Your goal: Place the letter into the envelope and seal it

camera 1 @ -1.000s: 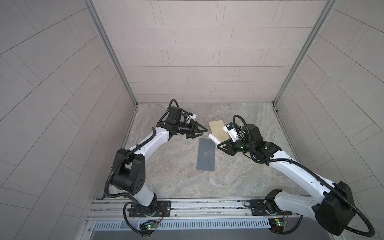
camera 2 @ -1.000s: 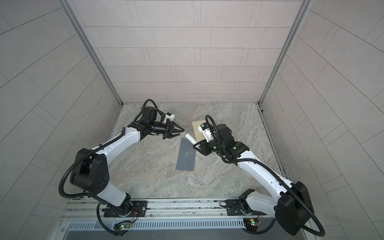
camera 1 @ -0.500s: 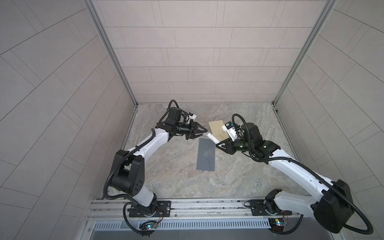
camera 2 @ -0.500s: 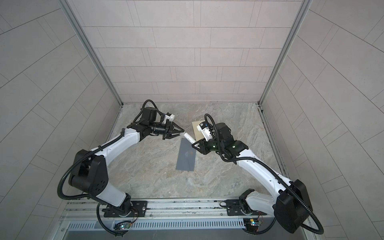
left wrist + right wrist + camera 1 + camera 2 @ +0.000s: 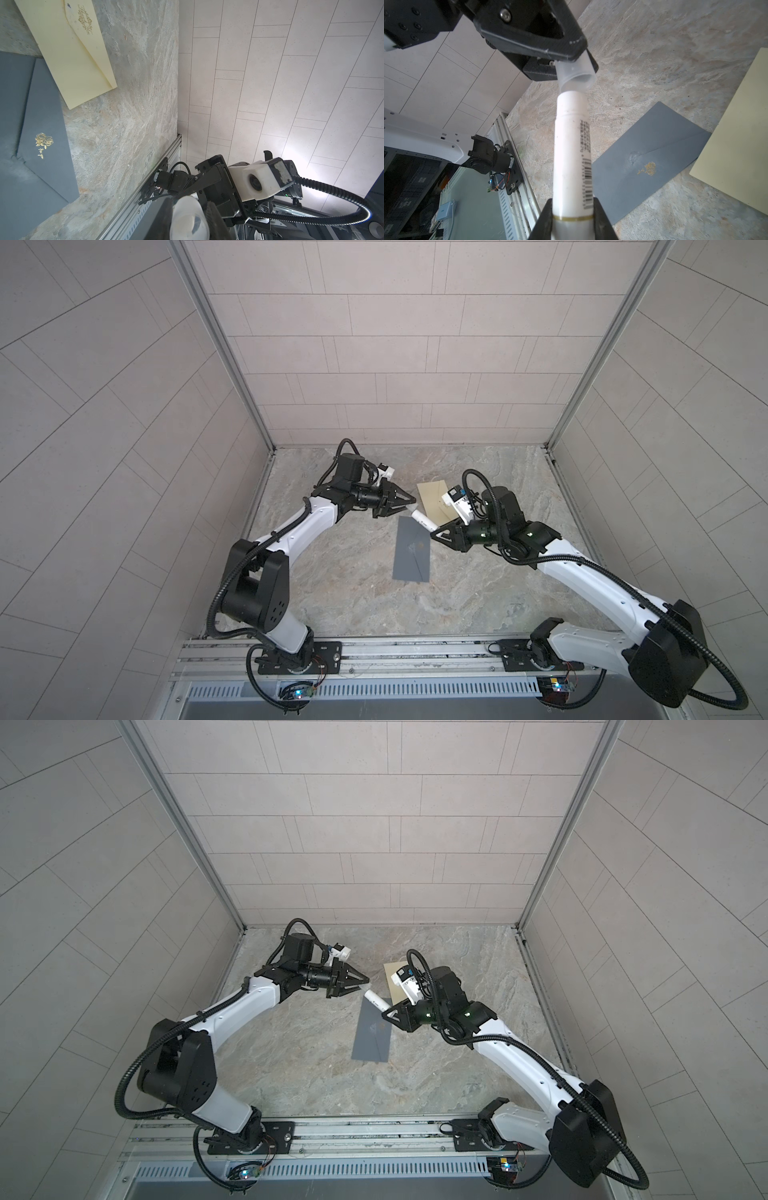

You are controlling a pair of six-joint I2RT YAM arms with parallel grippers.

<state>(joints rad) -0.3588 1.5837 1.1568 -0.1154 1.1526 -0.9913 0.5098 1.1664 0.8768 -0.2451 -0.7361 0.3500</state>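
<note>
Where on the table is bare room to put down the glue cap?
Widest bare table lies between the grey envelope and the front rail. More lies right of the cream envelope, toward the wall. Crowded: the back middle, where the left gripper and right gripper meet by both envelopes.

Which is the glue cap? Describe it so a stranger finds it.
Start at the grey envelope mid-table. At its far end, the left gripper pinches the cap. It is a short translucent cup, unlike the long opaque white glue stick facing it.
</note>
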